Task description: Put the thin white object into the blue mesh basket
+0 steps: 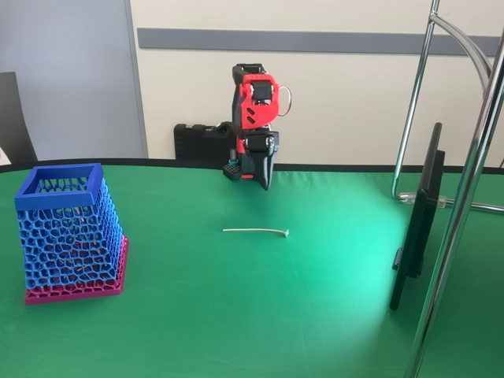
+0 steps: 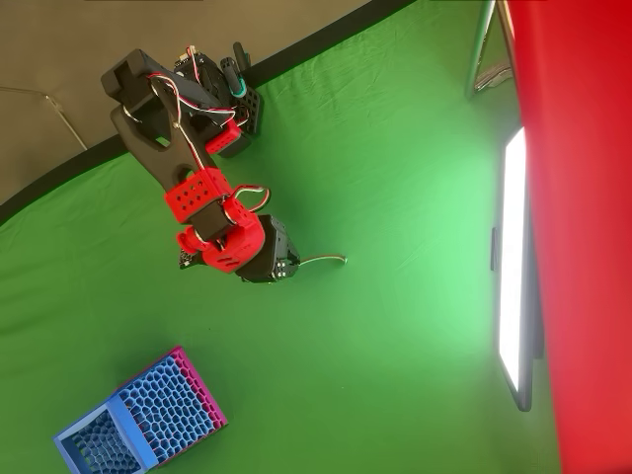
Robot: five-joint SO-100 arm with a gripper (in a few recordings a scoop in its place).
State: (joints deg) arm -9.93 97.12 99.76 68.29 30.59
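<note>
The thin white object (image 1: 256, 231) lies flat on the green table, a slightly curved strand with a small flat head at its right end. In the overhead view part of the strand (image 2: 324, 260) shows; the rest is hidden under the arm's head. The blue mesh basket (image 1: 59, 183) stands upright on its magenta base at the left of the fixed view, and the basket (image 2: 148, 415) sits at the lower left of the overhead view. My red and black gripper (image 1: 265, 183) hangs point down behind and above the strand, jaws together, holding nothing. From overhead the gripper (image 2: 275, 262) is over the strand's left end.
A dark monitor (image 1: 421, 220) stands on edge at the right, with chrome stand tubes (image 1: 465, 197) beside it. A black case (image 1: 201, 143) sits behind the arm at the table's far edge. A blurred red surface (image 2: 583, 197) covers the right of the overhead view.
</note>
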